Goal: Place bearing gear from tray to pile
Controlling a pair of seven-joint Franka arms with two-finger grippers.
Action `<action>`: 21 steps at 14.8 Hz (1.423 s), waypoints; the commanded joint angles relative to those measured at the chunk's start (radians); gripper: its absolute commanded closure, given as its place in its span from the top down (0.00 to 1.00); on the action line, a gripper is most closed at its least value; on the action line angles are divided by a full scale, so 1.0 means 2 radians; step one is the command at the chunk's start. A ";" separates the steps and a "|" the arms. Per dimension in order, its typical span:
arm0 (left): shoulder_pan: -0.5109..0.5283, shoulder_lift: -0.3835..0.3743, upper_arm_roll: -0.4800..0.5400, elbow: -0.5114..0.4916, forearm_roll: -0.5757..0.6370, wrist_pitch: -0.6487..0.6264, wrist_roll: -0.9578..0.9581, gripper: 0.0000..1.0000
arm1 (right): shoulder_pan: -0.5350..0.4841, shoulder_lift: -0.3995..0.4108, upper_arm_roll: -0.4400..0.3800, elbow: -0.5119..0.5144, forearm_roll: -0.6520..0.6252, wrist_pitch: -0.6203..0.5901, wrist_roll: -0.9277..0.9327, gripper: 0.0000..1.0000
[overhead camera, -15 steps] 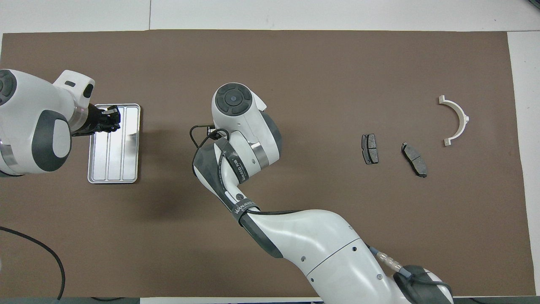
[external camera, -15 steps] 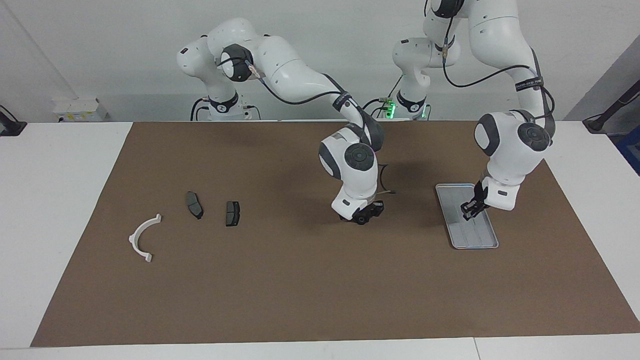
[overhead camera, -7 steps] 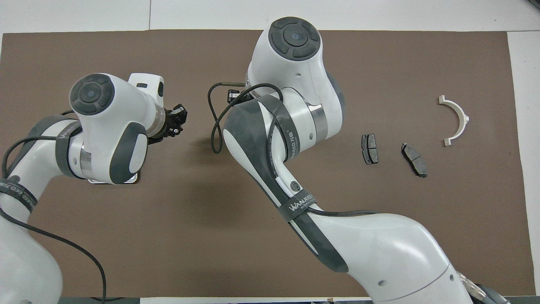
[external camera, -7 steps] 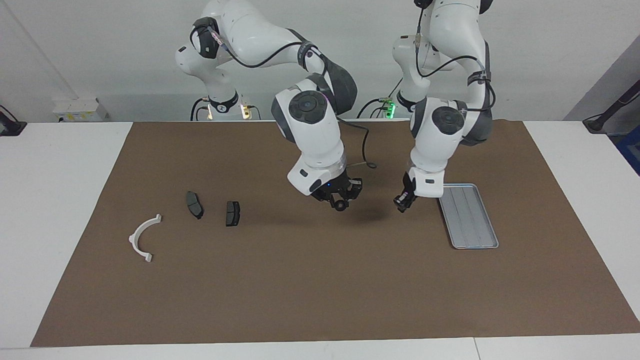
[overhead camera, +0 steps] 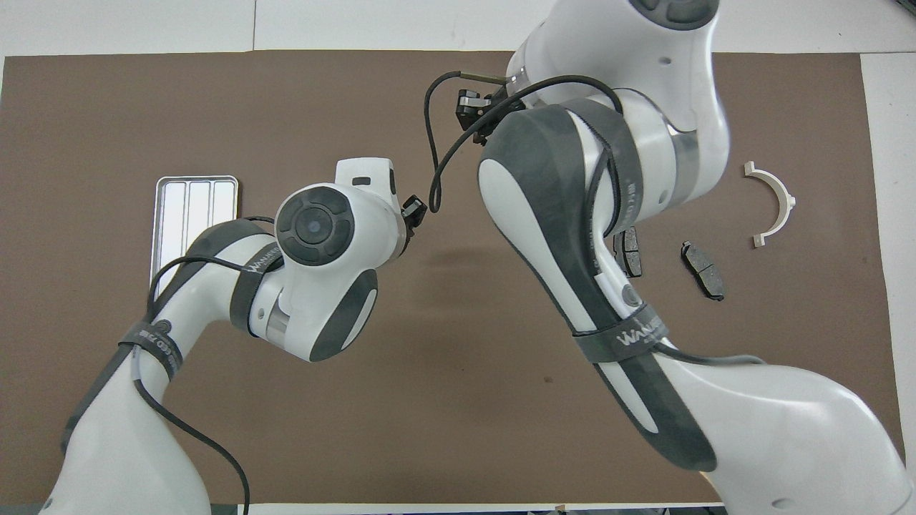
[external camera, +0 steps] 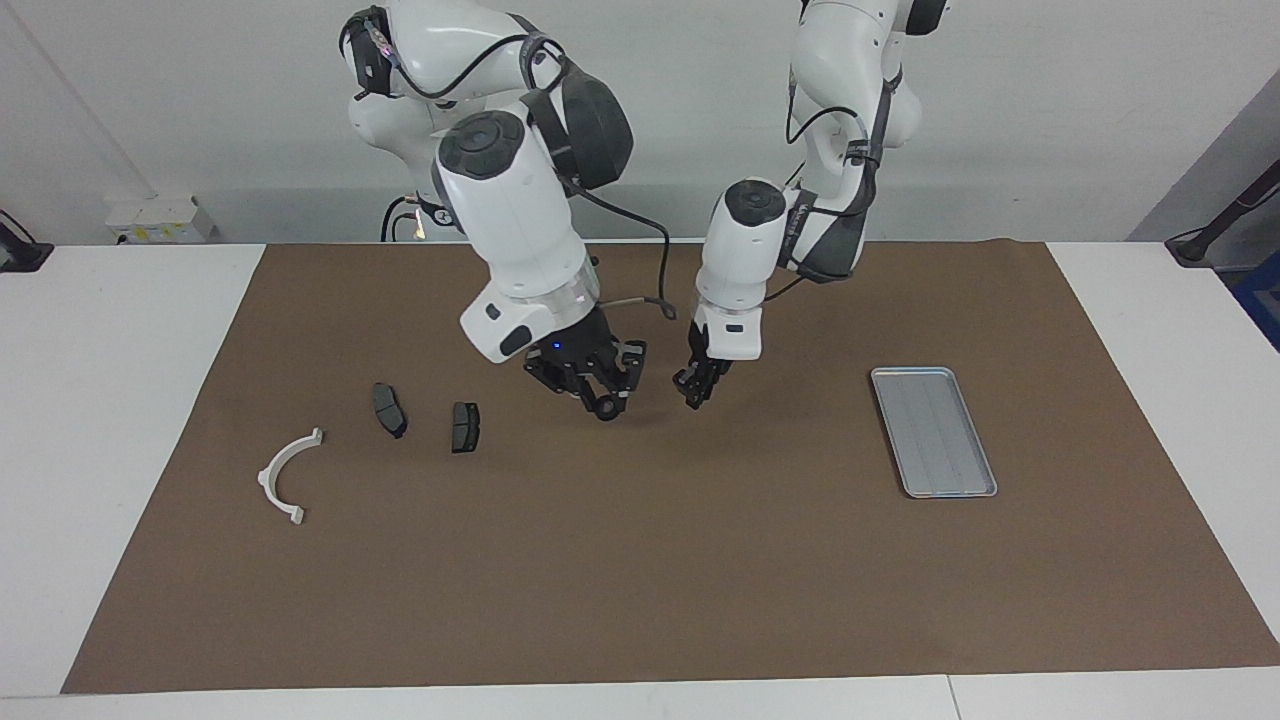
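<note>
The silver tray [external camera: 935, 432] lies bare at the left arm's end of the mat; it also shows in the overhead view [overhead camera: 195, 207]. The pile is at the right arm's end: a white half-ring bracket [external camera: 283, 473] and two dark brake pads [external camera: 388, 409] [external camera: 464, 426]. My left gripper [external camera: 695, 392] hangs over the mat's middle, fingers pinched on a small dark part, the bearing gear, mostly hidden between them. My right gripper [external camera: 598, 390], closed on something, hangs beside it, a short gap apart, between it and the pads.
The brown mat [external camera: 640, 580] covers most of the white table. In the overhead view the right arm hides part of one pad [overhead camera: 630, 250]. The bracket [overhead camera: 776, 200] lies farthest toward the right arm's end.
My left gripper left the tray and moved to the mat's middle. My right gripper rose and shifted toward the pile. The two now hang side by side.
</note>
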 commanded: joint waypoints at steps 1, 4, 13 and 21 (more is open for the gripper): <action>-0.016 0.037 0.010 0.027 -0.001 0.011 -0.014 0.02 | -0.039 -0.055 0.012 -0.034 -0.028 -0.039 -0.051 0.00; -0.036 0.070 0.010 0.050 -0.001 0.024 -0.030 0.02 | -0.073 -0.097 0.012 -0.058 -0.065 -0.092 -0.103 0.00; -0.031 0.075 0.013 0.056 0.028 -0.009 -0.028 0.03 | -0.171 -0.200 0.015 -0.230 -0.112 -0.057 -0.227 0.00; -0.037 0.088 0.015 0.053 0.036 -0.033 -0.031 0.03 | -0.198 -0.235 0.038 -0.366 -0.134 0.063 -0.235 0.00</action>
